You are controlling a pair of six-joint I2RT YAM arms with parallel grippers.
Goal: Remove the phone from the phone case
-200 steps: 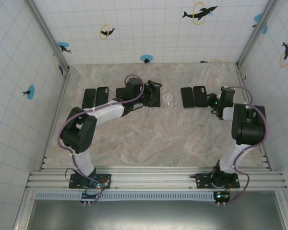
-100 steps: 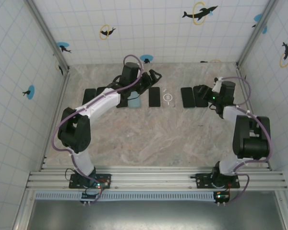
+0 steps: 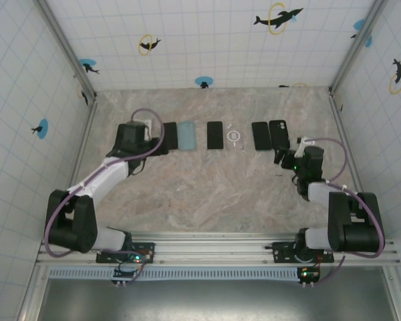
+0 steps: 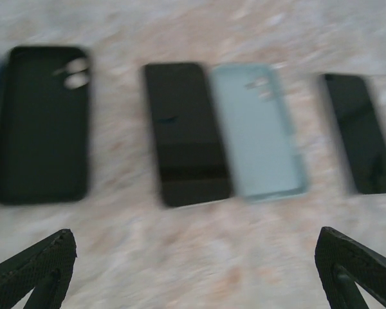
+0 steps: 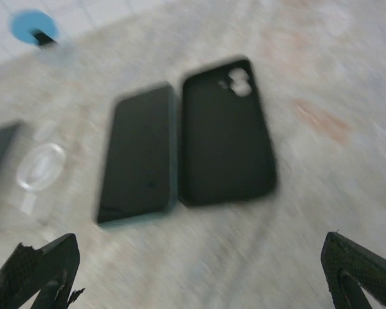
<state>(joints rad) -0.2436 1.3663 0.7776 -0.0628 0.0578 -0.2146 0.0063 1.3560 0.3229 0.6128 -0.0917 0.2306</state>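
left claw [image 4: 193, 283] gaping wide, nothing in it, poised above the bench [image 4: 180, 257] | black phone [image 4: 186, 132] flat, just beside pale teal case [image 4: 257, 129], out of it | right claw [image 5: 199, 283] wide open too, empty | second phone [image 5: 138, 154] lying alongside black case [image 5: 226, 132]

The bench [image 3: 207, 194] is a beige, marbled slab. A clear round ring [image 3: 234, 136] with a small tab lies flat on its far half, near the middle. White tiled walls [image 3: 27, 87] with blue grid lines enclose three sides. The back wall carries dolphin stickers [image 3: 278, 17] in yellow hoops and a blue round sticker [image 3: 203, 81] low down. Aluminium rails [image 3: 214, 249] run along the near edge.
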